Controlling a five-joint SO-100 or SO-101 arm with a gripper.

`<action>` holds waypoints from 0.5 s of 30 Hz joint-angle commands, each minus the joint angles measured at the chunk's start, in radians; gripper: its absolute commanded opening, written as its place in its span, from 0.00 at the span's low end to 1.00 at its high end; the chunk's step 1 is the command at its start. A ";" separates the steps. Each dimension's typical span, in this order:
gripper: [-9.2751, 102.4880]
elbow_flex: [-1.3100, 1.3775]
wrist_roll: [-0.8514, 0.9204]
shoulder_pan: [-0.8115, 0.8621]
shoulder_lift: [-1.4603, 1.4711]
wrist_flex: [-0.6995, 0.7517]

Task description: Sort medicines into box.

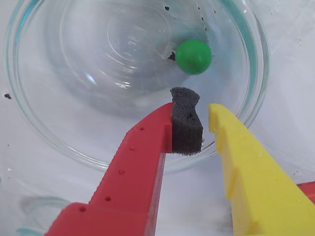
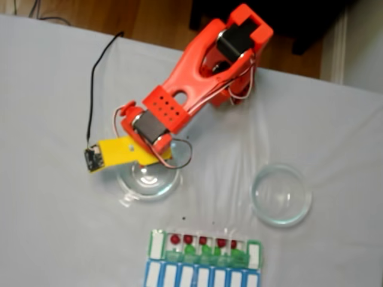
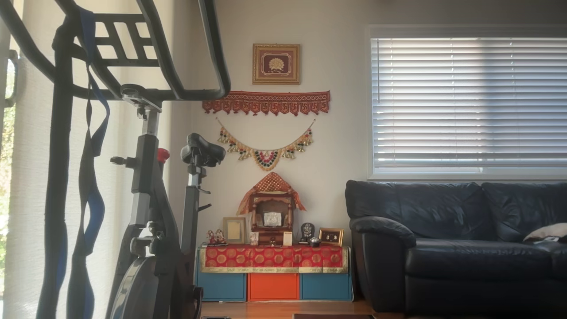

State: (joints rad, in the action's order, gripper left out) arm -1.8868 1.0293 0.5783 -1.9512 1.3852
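Note:
In the wrist view one glossy green medicine ball lies inside a round clear glass dish, toward its far right side. My gripper hovers over the dish's near rim, just short of the ball. A narrow gap separates the black foam pad on the red finger from the yellow finger, with nothing between them. In the fixed view the arm reaches down over the left dish. The box with green lids lies at the front edge, holding several dark red balls and green ones.
A second clear glass dish stands to the right, nothing visible in it. The blue-and-white organiser row lies against the box's near side. Tiny black specks dot the white cloth. A black cable runs along the left.

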 commanded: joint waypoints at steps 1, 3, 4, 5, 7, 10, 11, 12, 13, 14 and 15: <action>0.13 -0.017 -0.012 -0.009 -0.123 -0.048; 0.13 -0.037 -0.021 -0.018 -0.133 -0.072; 0.13 -0.044 -0.025 -0.025 -0.137 -0.081; 0.13 -0.055 -0.029 -0.031 -0.140 -0.092; 0.14 -0.084 -0.035 -0.040 -0.153 -0.126; 0.16 -0.117 -0.066 -0.052 -0.167 -0.170; 0.16 -0.112 -0.067 -0.055 -0.158 -0.175; 0.16 -0.101 -0.067 -0.055 -0.147 -0.172; 0.17 -0.087 -0.072 -0.057 -0.138 -0.170; 0.19 -0.078 -0.074 -0.057 -0.127 -0.169; 0.21 -0.072 -0.074 -0.060 -0.118 -0.169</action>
State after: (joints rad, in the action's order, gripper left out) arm -2.0172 0.9603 0.5308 -2.0249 1.2241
